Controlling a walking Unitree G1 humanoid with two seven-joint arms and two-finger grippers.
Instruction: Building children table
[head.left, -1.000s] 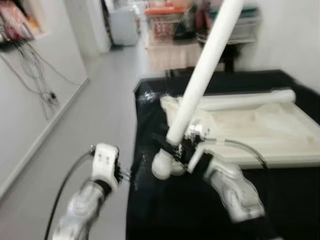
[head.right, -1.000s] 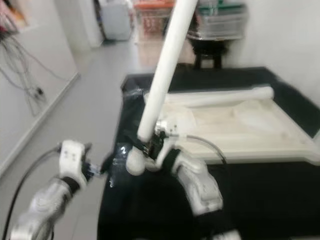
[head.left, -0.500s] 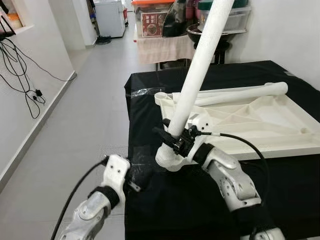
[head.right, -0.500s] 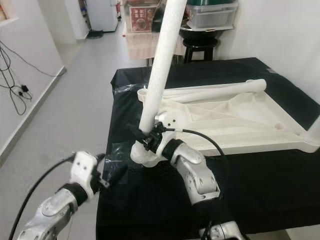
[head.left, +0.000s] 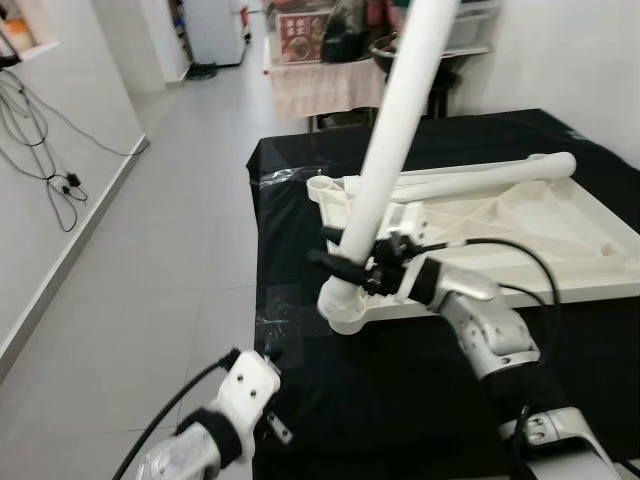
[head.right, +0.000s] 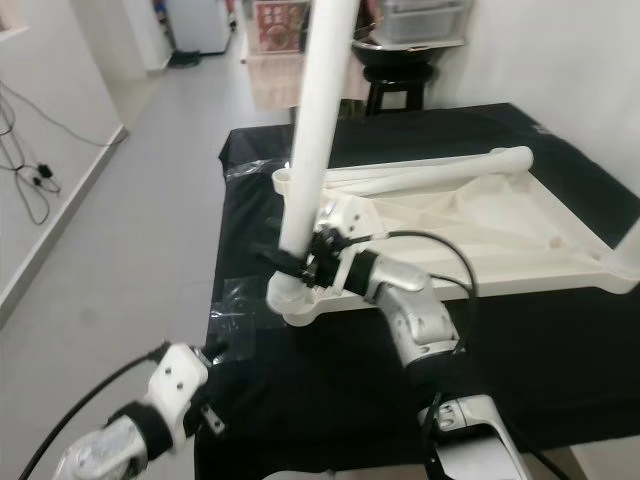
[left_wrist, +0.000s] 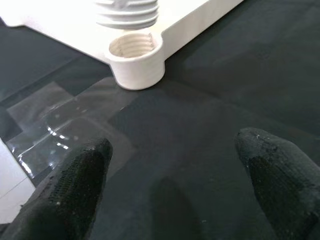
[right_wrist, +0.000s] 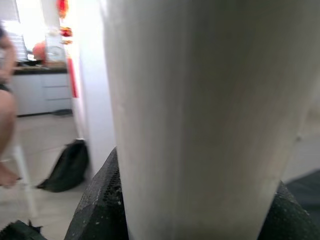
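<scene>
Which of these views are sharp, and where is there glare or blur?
Left and right eye views: sharp, with glare on the clear tape. Left wrist view: threaded socket crisp, fingers soft. Right wrist view: white table leg close and blurred.

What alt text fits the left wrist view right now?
The left gripper, fingers open, hovers over the black cloth, aimed at the tabletop corner's threaded socket. The leg has its threaded end just above that socket, not yet in.
</scene>
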